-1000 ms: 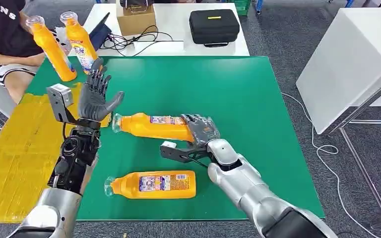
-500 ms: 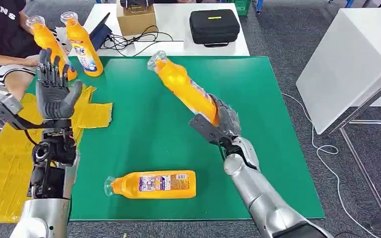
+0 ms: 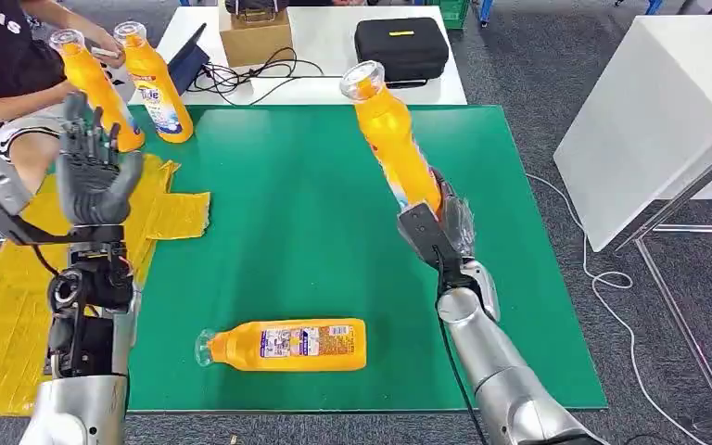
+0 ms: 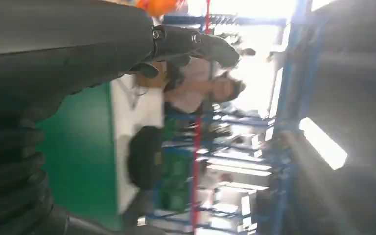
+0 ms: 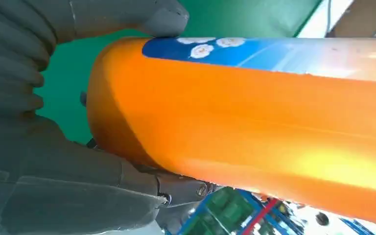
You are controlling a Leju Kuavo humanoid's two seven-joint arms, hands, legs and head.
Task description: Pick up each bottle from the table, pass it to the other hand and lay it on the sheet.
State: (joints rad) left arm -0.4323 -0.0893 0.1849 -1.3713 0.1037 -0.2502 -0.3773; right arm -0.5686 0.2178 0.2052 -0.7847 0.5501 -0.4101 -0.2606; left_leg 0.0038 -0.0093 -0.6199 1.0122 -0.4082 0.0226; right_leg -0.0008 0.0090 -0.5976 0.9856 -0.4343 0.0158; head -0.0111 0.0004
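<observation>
Four orange bottles show in the head view: the right hand [image 3: 440, 218] grips the base of a raised bottle [image 3: 391, 139], which tilts neck-up above the green table [image 3: 306, 204]; a second bottle [image 3: 283, 345] lies on its side on the table, nearer the robot than that hand and to its left. The left hand [image 3: 91, 171] is held up with fingers spread, holding nothing, over the yellow sheet [image 3: 19, 278]; just beyond it two upright bottles [image 3: 153, 88] stand by a seated person [image 3: 5, 65]. In the left wrist view, dark fingers cross a blurred room. In the right wrist view, grey fingers [image 5: 24, 34] and a thumb wrap the bottle's orange base.
</observation>
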